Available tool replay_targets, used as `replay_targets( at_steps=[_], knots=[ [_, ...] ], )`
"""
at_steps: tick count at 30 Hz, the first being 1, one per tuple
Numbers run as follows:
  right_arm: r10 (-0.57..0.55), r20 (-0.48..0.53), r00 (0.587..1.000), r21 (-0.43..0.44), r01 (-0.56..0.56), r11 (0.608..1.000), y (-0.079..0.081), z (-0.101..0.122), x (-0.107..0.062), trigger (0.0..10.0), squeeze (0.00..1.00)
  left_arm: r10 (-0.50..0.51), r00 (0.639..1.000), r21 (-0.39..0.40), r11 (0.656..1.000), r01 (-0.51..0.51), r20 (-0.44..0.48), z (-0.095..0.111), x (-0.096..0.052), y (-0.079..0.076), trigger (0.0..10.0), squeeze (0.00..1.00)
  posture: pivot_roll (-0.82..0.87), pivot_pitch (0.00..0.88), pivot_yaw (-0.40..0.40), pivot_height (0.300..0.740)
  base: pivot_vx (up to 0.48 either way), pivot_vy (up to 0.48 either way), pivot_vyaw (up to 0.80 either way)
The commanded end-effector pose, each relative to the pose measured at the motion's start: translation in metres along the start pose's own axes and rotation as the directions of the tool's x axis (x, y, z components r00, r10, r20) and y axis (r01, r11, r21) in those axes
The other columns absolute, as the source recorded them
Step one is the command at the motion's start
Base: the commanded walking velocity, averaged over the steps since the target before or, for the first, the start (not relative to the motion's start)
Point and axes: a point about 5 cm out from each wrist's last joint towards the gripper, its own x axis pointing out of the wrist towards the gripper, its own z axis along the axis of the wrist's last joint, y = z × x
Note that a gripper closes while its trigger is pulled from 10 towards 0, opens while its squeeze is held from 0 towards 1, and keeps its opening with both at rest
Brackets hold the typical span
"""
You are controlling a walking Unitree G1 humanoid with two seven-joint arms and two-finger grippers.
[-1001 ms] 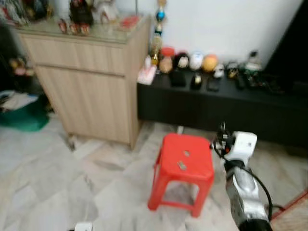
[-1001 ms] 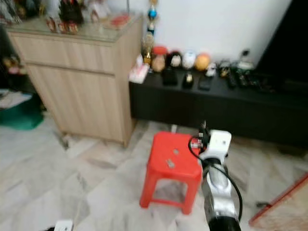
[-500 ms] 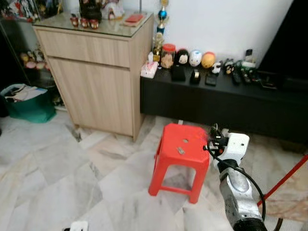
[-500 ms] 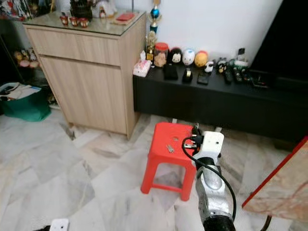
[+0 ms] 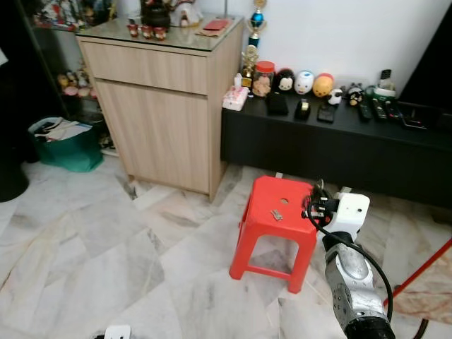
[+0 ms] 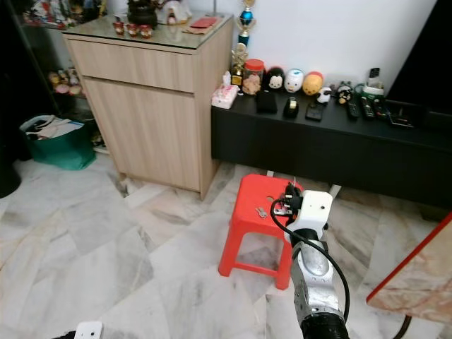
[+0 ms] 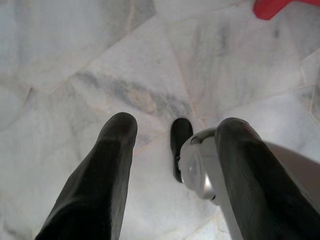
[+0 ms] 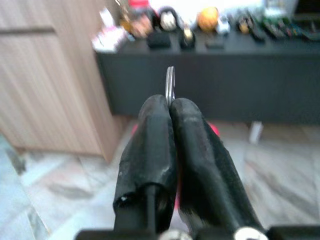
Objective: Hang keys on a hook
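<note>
My right gripper (image 8: 170, 107) is shut on a thin metal key or key ring (image 8: 170, 82) that sticks up edge-on between its fingertips. The right arm (image 5: 348, 213) is raised just right of a red plastic stool (image 5: 279, 226), pointing toward the black bench. A small metal piece (image 5: 276, 215), possibly another key, lies on the stool's seat. My left gripper (image 7: 175, 127) hangs low over the marble floor, fingers open with nothing between them.
A light wooden cabinet (image 5: 169, 106) stands at the back left. A low black bench (image 5: 339, 152) along the wall carries several figurines and remotes. A green bag (image 5: 67, 145) sits left of the cabinet. A red-edged board (image 5: 424, 272) lies at the right.
The camera has shifted, so the cabinet and stool now sit further right in the picture, and the blur has cleared. The right arm holds the same raised pose.
</note>
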Motion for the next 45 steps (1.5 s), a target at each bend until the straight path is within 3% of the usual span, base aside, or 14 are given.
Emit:
replay_targets(
  at_steps=[1,7,15,17,24,45],
  knots=[
    [-0.068,-0.113,0.991,0.002,0.069,0.998,-0.019,-0.026,-0.008,10.0,0.0,-0.005,1.0,0.005,1.0,0.005,-0.016,-0.004,-0.001,-0.002,10.0,0.0,0.01,0.0,-0.083,0.74,0.0,0.0,0.0],
    [-0.173,-0.278,0.945,0.027,0.188,0.982,-0.041,-0.062,-0.03,10.0,0.0,-0.006,1.0,0.005,1.0,0.006,-0.016,-0.004,-0.001,-0.002,10.0,0.0,0.02,0.0,-0.084,0.74,0.0,0.0,0.0],
    [-0.227,-0.335,0.914,0.1,0.274,0.956,-0.047,-0.076,-0.04,10.0,0.0,-0.007,1.0,0.032,0.999,0.008,-0.022,-0.003,0.0,-0.001,10.0,0.0,0.01,0.0,-0.078,0.74,0.0,-0.227,0.0],
    [-0.261,-0.331,0.907,0.135,0.319,0.938,-0.051,-0.076,-0.04,10.0,0.0,-0.008,1.0,0.034,0.999,0.009,-0.021,-0.003,-0.001,-0.001,10.0,0.0,0.02,0.0,-0.078,0.74,0.0,-0.375,0.0],
    [-0.26,-0.254,0.932,0.151,0.304,0.941,-0.049,-0.058,-0.026,10.0,0.0,-0.009,1.0,0.039,0.999,0.01,-0.021,-0.003,-0.001,0.0,10.0,0.0,0.01,0.0,-0.076,0.74,0.0,-0.375,0.0],
    [-0.254,-0.194,0.948,0.172,0.288,0.942,-0.043,-0.047,-0.015,10.0,0.0,-0.023,1.0,0.05,0.998,0.024,-0.022,-0.004,-0.001,-0.002,10.0,0.0,0.01,0.0,-0.079,0.74,0.0,-0.376,0.0]
  ],
)
